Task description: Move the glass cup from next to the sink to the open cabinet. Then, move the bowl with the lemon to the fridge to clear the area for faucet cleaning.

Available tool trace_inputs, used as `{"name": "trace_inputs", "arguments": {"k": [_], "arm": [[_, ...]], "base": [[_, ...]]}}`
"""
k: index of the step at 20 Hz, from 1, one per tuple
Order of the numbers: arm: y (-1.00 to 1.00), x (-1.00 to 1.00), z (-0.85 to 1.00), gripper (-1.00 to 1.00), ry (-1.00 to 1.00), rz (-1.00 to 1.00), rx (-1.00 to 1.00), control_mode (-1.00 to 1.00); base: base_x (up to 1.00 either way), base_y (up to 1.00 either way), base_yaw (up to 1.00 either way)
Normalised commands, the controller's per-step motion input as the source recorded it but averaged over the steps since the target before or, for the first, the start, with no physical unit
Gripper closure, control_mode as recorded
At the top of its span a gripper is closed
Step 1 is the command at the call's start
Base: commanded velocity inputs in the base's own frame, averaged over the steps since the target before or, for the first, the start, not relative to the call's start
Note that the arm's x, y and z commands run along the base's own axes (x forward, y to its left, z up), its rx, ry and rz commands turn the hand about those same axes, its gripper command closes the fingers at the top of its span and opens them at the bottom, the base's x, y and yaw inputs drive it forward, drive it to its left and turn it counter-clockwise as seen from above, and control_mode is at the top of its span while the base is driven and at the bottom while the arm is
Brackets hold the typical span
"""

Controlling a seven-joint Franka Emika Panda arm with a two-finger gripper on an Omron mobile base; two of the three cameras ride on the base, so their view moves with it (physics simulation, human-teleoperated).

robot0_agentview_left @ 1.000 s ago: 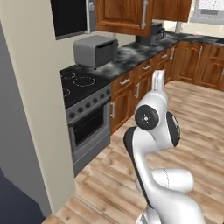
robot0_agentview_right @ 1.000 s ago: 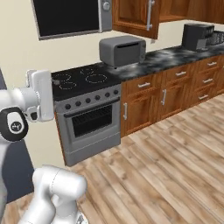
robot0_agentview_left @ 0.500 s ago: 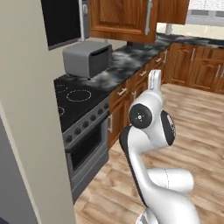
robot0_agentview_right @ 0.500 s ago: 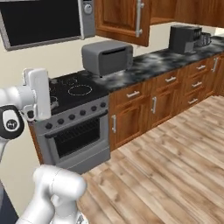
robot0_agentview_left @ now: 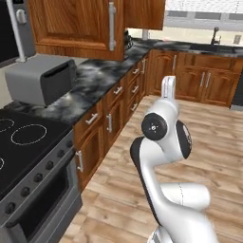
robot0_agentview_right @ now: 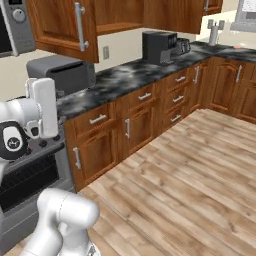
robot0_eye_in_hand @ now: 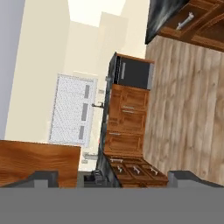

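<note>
Dark marbled counter (robot0_agentview_left: 102, 80) runs along wooden base cupboards (robot0_agentview_right: 140, 120) to a far corner, with a grey toaster oven (robot0_agentview_left: 40, 78) beside the black stove (robot0_agentview_left: 23, 152). On the far counter the faucet (robot0_agentview_left: 216, 35) stands — small and dim. A coffee machine (robot0_agentview_right: 159, 47) sits on the counter under the wall cabinet (robot0_agentview_right: 100, 17). The gripper (robot0_eye_in_hand: 113, 177) points across the room, tips well apart with nothing between them — the arm (robot0_agentview_left: 163, 137) is folded up over wood floor (robot0_agentview_right: 200, 165).
</note>
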Motion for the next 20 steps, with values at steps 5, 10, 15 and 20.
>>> {"name": "trace_inputs", "arguments": {"k": [5, 10, 15, 20], "arm": [[0.00, 0.00, 0.00, -1.00, 0.00, 0.00, 0.00, 1.00], [0.00, 0.00, 0.00, -1.00, 0.00, 0.00, 0.00, 1.00], [0.00, 0.00, 0.00, -1.00, 0.00, 0.00, 0.00, 1.00], [0.00, 0.00, 0.00, -1.00, 0.00, 0.00, 0.00, 1.00]], "base": [[1.00, -0.85, -0.18], [1.00, -0.64, -0.04], [1.00, -0.62, -0.03], [1.00, -0.68, -0.01]]}}
